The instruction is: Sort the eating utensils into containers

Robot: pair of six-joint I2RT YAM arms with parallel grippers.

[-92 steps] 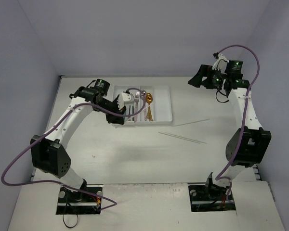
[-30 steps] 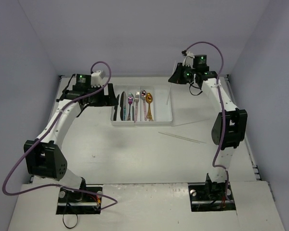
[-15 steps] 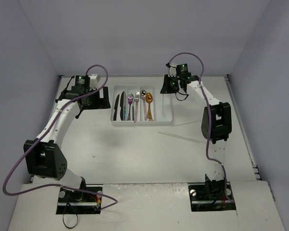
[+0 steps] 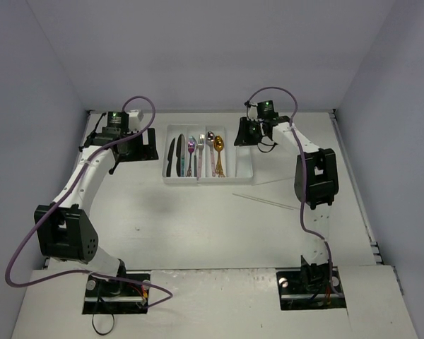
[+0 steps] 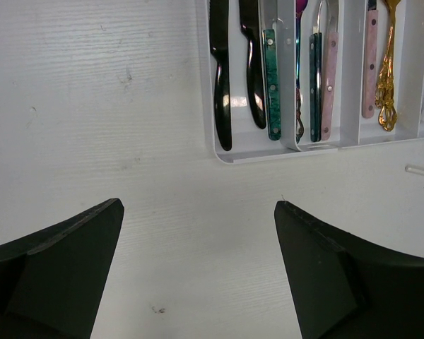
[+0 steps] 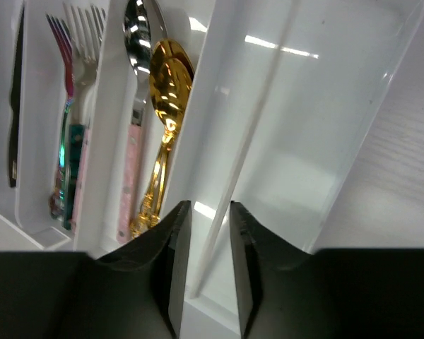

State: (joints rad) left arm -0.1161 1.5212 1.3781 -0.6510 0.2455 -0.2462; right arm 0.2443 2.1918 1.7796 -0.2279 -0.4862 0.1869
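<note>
Several loose chopsticks (image 4: pixel 268 203) near tray (image 4: pixel 242 164)

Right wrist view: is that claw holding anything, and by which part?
No. The right gripper has let go of a thin pale chopstick, which lies in the white tray's rightmost compartment. The left gripper is open, holding nothing.

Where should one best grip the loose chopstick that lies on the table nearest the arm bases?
Probably at the middle of the chopstick, coming from straight above and pinching across its thin shaft: it lies flat on the table, apart from the tray.
</note>
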